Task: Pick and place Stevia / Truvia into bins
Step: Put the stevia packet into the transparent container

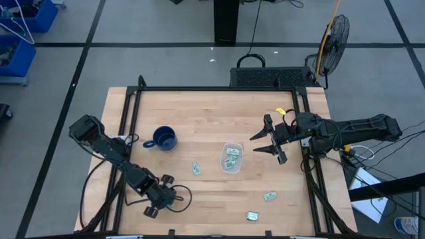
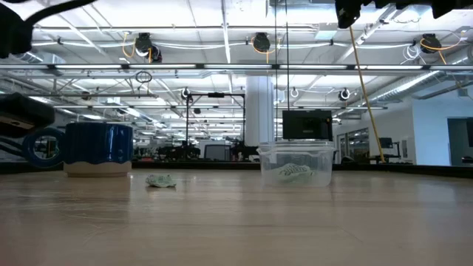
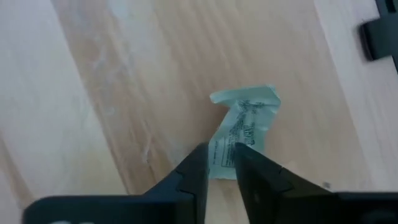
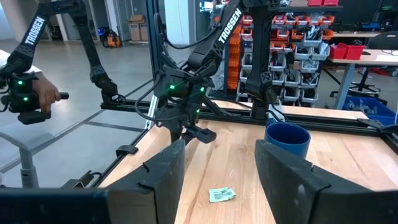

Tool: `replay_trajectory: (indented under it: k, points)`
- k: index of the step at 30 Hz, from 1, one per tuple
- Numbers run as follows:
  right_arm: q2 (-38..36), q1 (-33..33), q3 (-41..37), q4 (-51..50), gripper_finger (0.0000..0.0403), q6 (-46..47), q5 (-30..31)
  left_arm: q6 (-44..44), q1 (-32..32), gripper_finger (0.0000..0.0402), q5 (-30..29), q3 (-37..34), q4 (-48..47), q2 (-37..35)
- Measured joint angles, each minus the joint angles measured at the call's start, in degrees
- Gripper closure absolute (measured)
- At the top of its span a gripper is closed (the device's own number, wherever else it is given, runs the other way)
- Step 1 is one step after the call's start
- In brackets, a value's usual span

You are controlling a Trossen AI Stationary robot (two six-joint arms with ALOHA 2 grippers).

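My left gripper [image 1: 161,194] is over the near left part of the table, pointing down, closing around a pale green and white Stevia packet [image 3: 245,118]. My right gripper [image 1: 269,141] hangs open above the table, right of the clear tub [image 1: 232,158]; nothing lies between its fingers [image 4: 217,168]. The tub stands on its base and holds a few packets [image 2: 294,171]. Three more packets lie flat on the wood: one left of the tub [image 1: 196,168], two near the near right corner [image 1: 269,196] [image 1: 252,216]. The dark blue mug [image 1: 163,139] stands left of the tub. My left gripper is closing around the packet's nearer short end [image 3: 224,142] with the two fingertips [image 3: 198,163] still apart, coming from above and pointing down. The rest of the packet sticks out beyond the tips, its far end crumpled and bent. Whether that end touches the wood, I cannot tell.
A black frame rail [image 1: 129,126] runs along the table's left side close to my left arm, and another [image 1: 309,166] runs under my right arm. A person's hand [image 4: 43,93] with a controller shows beyond the table. Bare wood lies between the mug and the tub.
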Motion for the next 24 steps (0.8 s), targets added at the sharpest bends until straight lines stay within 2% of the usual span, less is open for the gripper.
replay_trajectory:
  k: [6,9,14,19,21,24]
  points:
    - [0.0,0.0,0.0,0.0,0.0215,0.0,0.0,-3.3,1.3,0.0391,0.4,-0.4,0.9,0.0]
    - [0.0,0.0,0.0,0.0,0.0215,0.0,0.0,-3.9,2.2,0.0388,-2.2,-0.5,3.4,0.1]
    - [0.0,0.0,0.0,0.0,0.0215,-0.1,0.0,-1.1,5.8,0.0392,-12.1,-0.5,9.1,0.5]
    - [0.0,0.0,0.0,0.0,0.0215,-0.1,0.0,2.4,13.2,0.0391,-21.6,2.3,10.7,0.4]
    - [0.0,0.0,0.0,0.1,0.0215,-0.1,0.0,5.8,16.7,0.0389,-25.3,3.5,14.3,0.4]
    - [0.0,0.0,0.0,0.1,0.0215,-0.2,0.1,13.5,22.6,0.0393,-24.8,5.3,20.4,0.3]
